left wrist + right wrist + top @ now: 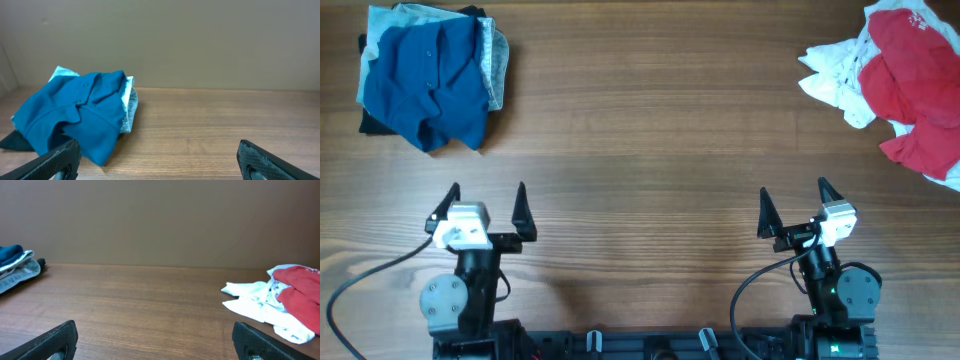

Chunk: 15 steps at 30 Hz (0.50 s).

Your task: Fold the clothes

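A wide wooden bench (650, 130) seen from above, with two robot arms parked side by side at its near edge. The left gripper (488, 190) and the right gripper (793, 190) both point away across the bench with jaws spread wide, and neither holds anything. They sit well apart from every piece of cloth, which reads as a resting pose between steps.

The blue shirt (430, 85) lies in the far left corner, gathered into a rough, compact bundle with its collar and placket facing up. It rests on top of a pale cloth (498, 55) and a dark cloth (366, 125), so it appears to be laid on a stack, though the folds look loose rather than crisp.

In the far right corner a red garment (920, 70) is heaped over a white garment (835, 75), both crumpled (probably a pile waiting its turn).

The bench is brown wood with long grain, bare across its middle. Behind it stands a plain, dull brown wall (200, 40).
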{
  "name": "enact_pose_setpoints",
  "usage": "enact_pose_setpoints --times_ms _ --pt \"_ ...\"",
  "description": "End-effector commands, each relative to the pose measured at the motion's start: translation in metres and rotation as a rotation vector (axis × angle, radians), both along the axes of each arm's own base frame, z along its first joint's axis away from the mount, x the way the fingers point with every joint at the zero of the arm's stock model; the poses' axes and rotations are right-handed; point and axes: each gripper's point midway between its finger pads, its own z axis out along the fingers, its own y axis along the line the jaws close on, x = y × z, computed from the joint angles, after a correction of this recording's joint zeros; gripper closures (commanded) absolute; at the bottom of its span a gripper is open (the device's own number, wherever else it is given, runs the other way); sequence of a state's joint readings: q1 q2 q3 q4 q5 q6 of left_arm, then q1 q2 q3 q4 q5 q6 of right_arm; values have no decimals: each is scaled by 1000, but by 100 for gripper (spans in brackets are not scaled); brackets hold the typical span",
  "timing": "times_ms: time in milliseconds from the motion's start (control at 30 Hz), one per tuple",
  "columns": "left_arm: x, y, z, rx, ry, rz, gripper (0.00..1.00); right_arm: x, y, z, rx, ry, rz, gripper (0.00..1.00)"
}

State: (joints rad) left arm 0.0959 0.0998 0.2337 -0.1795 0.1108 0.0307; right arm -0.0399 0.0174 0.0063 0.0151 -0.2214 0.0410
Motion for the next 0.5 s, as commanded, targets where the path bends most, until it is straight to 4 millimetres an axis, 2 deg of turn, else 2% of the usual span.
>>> enact_pose_setpoints --times_ms 0,267,467 --pt "0 -5 -21 -25 13 -25 0 -1 4 4 11 -14 19 0" --pt "4 -5 -51 -29 39 -24 0 -1 4 4 11 -14 19 0" --pt "8 1 -52 -22 -13 7 0 -1 4 4 11 -14 19 0"
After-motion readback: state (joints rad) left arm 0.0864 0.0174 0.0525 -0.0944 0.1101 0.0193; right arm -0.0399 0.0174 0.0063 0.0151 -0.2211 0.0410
